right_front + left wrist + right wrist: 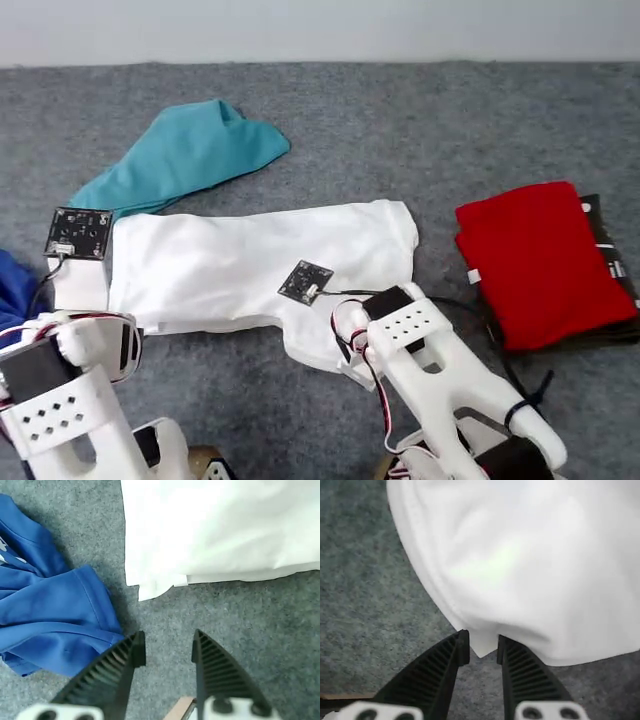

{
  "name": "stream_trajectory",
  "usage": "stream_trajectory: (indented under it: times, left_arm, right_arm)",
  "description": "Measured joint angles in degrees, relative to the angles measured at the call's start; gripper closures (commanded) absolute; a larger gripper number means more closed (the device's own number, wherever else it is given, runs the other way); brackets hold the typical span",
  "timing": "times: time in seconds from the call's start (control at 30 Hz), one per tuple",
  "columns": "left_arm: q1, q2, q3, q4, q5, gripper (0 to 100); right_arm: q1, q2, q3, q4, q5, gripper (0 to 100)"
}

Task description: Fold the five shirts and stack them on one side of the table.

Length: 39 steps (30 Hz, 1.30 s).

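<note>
left hand [168, 641] spread above carpet [270, 630], right hand [482, 642] slightly parted at white shirt [530, 555] corner

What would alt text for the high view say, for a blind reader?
A white shirt lies spread on the middle of a grey table, the robot's left arm and right arm at its near edge. Beyond it lies a crumpled teal shirt; at right a folded red shirt tops a dark garment; a blue shirt shows at left.
</note>
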Motion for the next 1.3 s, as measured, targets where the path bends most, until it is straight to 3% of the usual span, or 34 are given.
stream_trajectory:
  times: [0.27, 0.47, 0.63, 0.93, 1.3]
  left_arm:
    - [0.0, 0.0, 0.1, 0.0, -0.1, 84]
    - [0.0, 0.0, 0.1, 0.0, -0.1, 84]
    - [0.0, 0.0, 0.1, 0.0, -0.1, 84]
    - [0.0, 0.0, 0.1, 0.0, -0.1, 84]
    - [0.0, 0.0, 0.1, 0.0, -0.1, 84]
  right_arm:
    - [0.4, 0.0, 0.0, 2.5, 1.6, 89.8]
    - [7.1, 0.0, 0.0, 3.0, 1.8, 89.8]
    - [8.1, -0.3, 0.0, 6.6, 4.2, 89.8]
    - [7.9, -9.8, 4.1, 10.4, 7.2, 89.8]
    - [0.0, -13.2, 9.2, 5.0, 6.5, 89.8]
